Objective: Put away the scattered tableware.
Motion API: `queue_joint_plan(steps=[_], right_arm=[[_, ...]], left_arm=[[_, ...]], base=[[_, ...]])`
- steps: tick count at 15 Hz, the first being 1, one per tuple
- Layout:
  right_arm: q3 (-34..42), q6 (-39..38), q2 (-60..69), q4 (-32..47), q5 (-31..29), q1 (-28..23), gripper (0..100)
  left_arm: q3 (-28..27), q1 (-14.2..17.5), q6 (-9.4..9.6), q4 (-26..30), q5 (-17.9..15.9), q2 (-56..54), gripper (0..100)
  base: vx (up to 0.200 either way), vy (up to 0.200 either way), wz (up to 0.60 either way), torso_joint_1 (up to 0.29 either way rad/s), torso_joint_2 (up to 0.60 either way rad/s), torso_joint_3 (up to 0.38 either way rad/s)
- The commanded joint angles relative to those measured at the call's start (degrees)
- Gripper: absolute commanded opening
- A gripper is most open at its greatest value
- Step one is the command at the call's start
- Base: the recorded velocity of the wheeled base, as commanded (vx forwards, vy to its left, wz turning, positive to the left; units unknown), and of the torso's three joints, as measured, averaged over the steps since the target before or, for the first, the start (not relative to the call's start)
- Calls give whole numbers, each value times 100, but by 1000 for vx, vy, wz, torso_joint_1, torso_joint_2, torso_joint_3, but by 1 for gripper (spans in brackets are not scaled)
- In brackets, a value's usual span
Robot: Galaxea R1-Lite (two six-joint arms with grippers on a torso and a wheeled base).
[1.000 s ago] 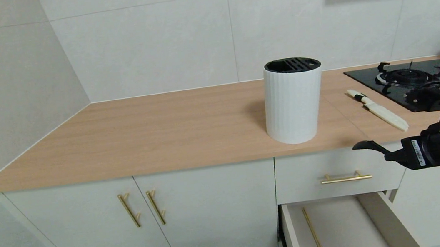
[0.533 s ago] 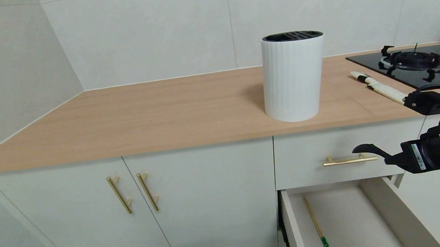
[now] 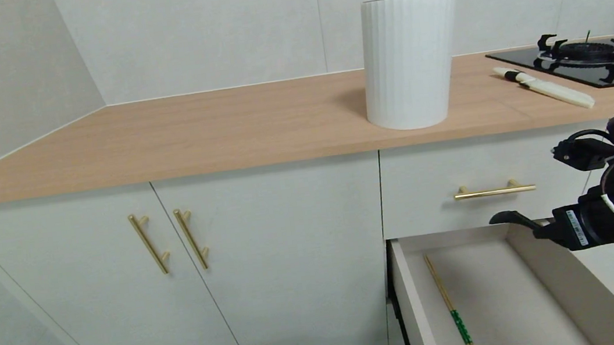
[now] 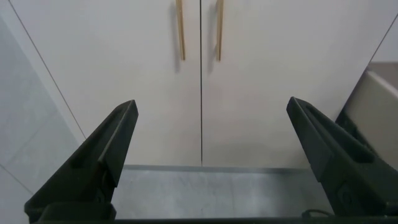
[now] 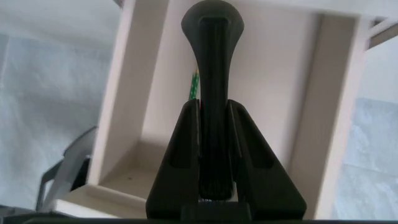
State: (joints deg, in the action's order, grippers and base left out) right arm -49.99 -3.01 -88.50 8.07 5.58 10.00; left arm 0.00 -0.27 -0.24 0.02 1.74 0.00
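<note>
My right gripper (image 3: 543,225) is shut on a black utensil (image 3: 505,218) whose rounded end sticks out past the fingers. It hangs over the right wall of the open lower drawer (image 3: 412,300). A pair of chopsticks (image 3: 447,303) with green ends lies inside that drawer. In the right wrist view the utensil (image 5: 213,37) points over the drawer's pale floor, held by the right gripper (image 5: 213,112), with the chopsticks' green part (image 5: 194,84) beside it. A cream-handled knife (image 3: 545,87) lies on the wooden counter. My left gripper (image 4: 211,112) is open, facing the cabinet doors.
A tall white ribbed knife holder (image 3: 410,60) stands on the counter (image 3: 191,134), left of the knife. The black gas stove (image 3: 585,53) is at the far right. Above the open drawer is a shut drawer with a gold handle (image 3: 494,191). Two cabinet doors (image 3: 169,242) are shut.
The head camera has dropped, so the whole scene has shifted upward. My right gripper, with the black utensil, has stayed at about the same height.
</note>
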Motion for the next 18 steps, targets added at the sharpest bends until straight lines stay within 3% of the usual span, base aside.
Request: queue_joint_plan(steps=[1, 8, 18], right_arm=[[-2, 2, -150, 2, 4, 2, 0], [16, 20, -510, -157, -5, 2, 0], [86, -24, -2839, -1378, -198, 2, 0]], left_arm=[[0, 0, -2, -2, 1, 0, 100], [0, 0, -2, -2, 1, 0, 100], [0, 0, -2, -2, 1, 0, 100]], base=[[0, 0, 0, -115, 442, 320], [0, 0, 0, -25, 97, 68], [0, 0, 0, 0, 0, 0]])
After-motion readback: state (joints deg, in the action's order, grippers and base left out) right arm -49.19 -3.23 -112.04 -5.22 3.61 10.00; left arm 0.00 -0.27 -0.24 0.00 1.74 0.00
